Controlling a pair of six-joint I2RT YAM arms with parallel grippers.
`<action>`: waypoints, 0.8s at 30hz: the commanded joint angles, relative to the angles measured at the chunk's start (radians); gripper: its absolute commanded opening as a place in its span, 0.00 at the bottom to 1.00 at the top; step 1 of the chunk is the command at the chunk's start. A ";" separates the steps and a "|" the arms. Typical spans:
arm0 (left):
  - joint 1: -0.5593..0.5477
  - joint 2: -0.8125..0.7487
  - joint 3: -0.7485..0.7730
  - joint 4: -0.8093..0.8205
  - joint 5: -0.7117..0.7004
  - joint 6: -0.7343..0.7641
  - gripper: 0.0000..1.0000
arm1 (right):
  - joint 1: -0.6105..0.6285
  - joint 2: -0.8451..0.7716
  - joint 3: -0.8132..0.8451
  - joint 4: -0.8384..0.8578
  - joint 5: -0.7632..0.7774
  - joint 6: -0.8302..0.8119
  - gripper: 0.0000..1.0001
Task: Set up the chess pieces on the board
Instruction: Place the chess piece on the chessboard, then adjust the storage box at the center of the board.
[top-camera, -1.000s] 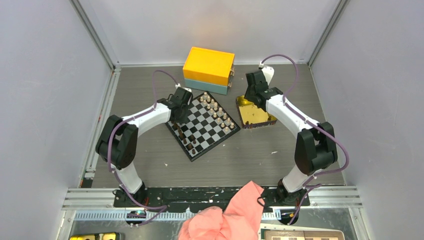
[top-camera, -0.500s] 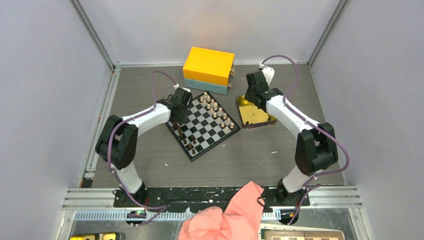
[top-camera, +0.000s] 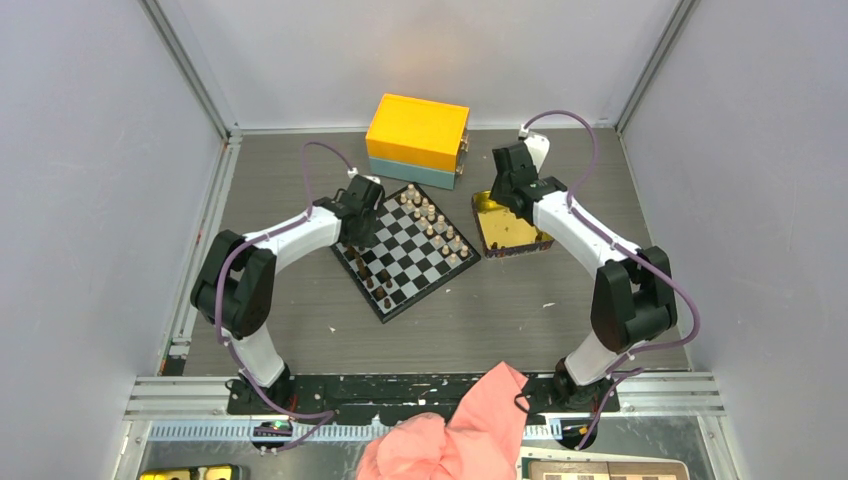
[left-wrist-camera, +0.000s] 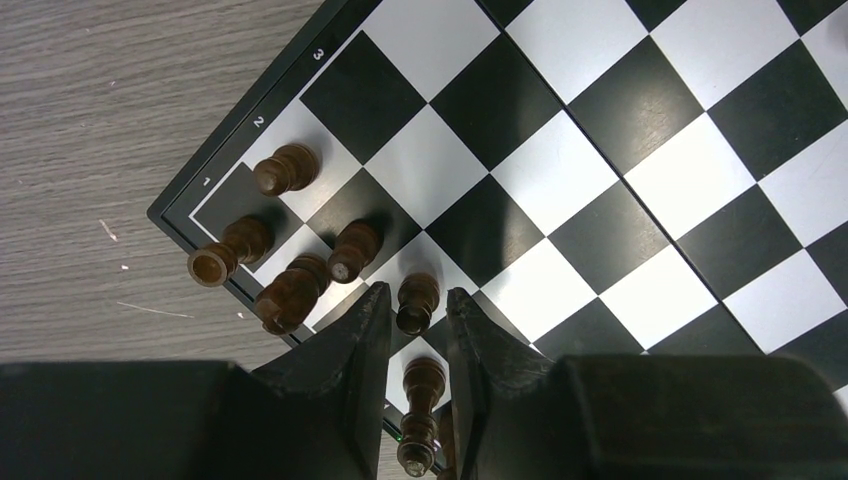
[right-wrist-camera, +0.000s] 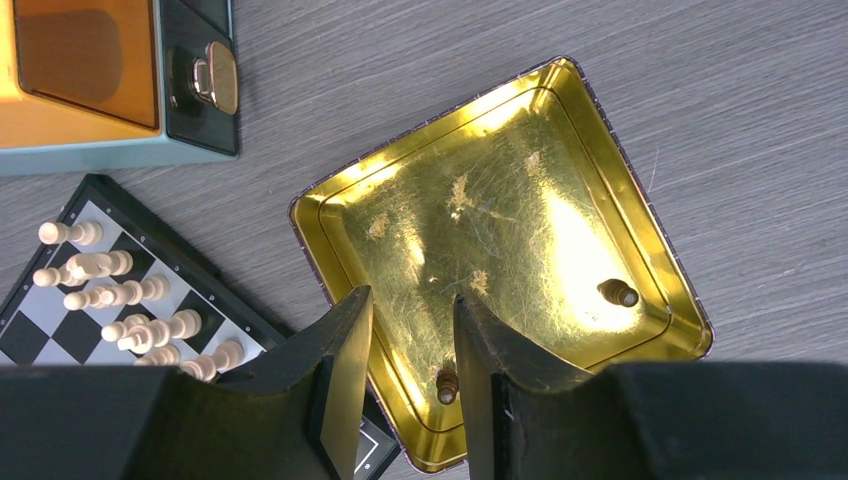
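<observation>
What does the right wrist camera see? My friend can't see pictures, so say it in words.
The right gripper hovers open over a shiny gold tin holding two dark chess pieces, one seen in the gap between its fingers. At left are a corner of the board with light pieces and an orange box.
</observation>
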 joint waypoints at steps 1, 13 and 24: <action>0.005 -0.074 0.057 0.011 -0.016 -0.009 0.30 | -0.005 -0.062 0.014 0.018 0.042 -0.004 0.42; -0.064 -0.157 0.223 -0.028 -0.016 0.052 0.60 | -0.016 -0.040 0.016 -0.167 0.089 0.019 0.42; -0.112 -0.151 0.263 -0.030 0.016 0.053 0.60 | -0.017 0.016 0.045 -0.135 -0.201 -0.139 0.44</action>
